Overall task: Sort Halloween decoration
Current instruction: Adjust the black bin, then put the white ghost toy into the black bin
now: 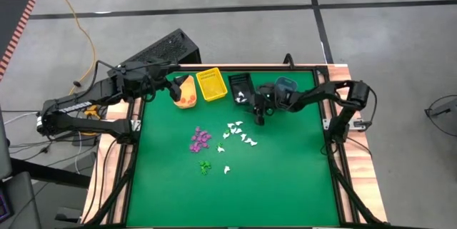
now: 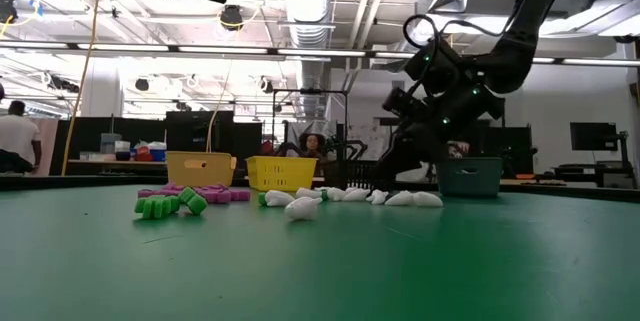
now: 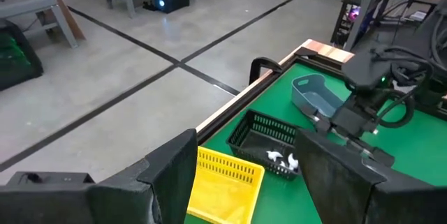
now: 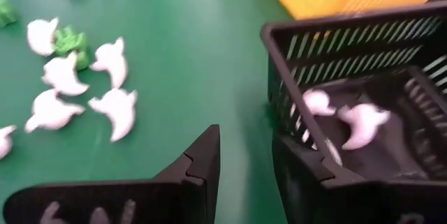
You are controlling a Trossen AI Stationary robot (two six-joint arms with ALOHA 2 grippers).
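The Halloween decoration lies in loose heaps on the green table: white pieces [image 1: 239, 133] [image 4: 112, 109], purple ones [image 1: 200, 138] and green ones [image 1: 205, 166]. Three white pieces [image 4: 363, 123] lie in the black bin [image 1: 240, 88] [image 4: 328, 42]. My right gripper [image 1: 259, 118] [image 4: 244, 175] is open and low over the table, slanting down. It stands just on the near side of the black bin with nothing between its fingers. My left gripper [image 1: 173, 86] [image 3: 244, 182] hangs open, high above the far left bins.
Four small bins stand in a row along the far edge: tan [image 1: 187, 95], yellow [image 1: 212, 85], black, and blue-grey [image 1: 285, 85]. A raised black frame [image 1: 335, 158] runs round the green mat. The nearest third of the green mat [image 1: 235, 200] is bare.
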